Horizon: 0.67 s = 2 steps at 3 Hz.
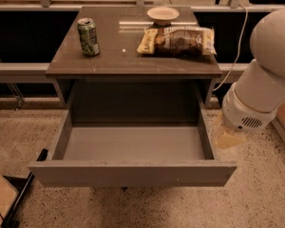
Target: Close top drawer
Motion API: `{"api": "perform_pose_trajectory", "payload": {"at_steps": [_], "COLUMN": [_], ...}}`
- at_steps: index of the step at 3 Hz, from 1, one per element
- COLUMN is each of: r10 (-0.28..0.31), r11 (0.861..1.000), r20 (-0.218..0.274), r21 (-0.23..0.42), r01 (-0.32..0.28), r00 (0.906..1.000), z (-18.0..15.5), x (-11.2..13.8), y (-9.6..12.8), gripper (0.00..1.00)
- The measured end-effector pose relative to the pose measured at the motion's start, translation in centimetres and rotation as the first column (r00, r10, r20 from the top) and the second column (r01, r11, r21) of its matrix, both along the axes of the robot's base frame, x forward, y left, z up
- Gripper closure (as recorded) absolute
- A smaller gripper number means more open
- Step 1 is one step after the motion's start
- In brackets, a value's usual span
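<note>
The top drawer is a wide, shallow grey box with a plain flat front. It is pulled far out of the cabinet toward me and is empty inside. My white arm hangs at the right of the cabinet. My gripper shows as a pale tip under the arm, just outside the drawer's right wall and apart from the front panel.
On the cabinet's tabletop stand a green can at the left, a chip bag at the right and a small bowl at the back. A speckled floor surrounds the cabinet. A cable hangs behind my arm.
</note>
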<state>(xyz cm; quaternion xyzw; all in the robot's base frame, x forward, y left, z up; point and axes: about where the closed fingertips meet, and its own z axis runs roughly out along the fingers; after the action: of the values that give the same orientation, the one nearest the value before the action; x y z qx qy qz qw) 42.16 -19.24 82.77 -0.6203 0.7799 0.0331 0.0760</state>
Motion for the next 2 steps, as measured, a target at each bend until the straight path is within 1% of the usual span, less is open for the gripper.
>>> {"api": "perform_pose_trajectory", "payload": {"at_steps": [1, 2], "r10": [0.007, 0.026], "r11": [1.0, 0.999], "r20": [-0.086, -0.204], "r21": [0.015, 0.038], "r01": [-0.006, -0.019], "r00": [0.9963, 0.9787], "z": [-3.9, -9.1], "x": [-1.2, -3.2], "y": [1.3, 2.8], "gripper": [1.0, 1.0]}}
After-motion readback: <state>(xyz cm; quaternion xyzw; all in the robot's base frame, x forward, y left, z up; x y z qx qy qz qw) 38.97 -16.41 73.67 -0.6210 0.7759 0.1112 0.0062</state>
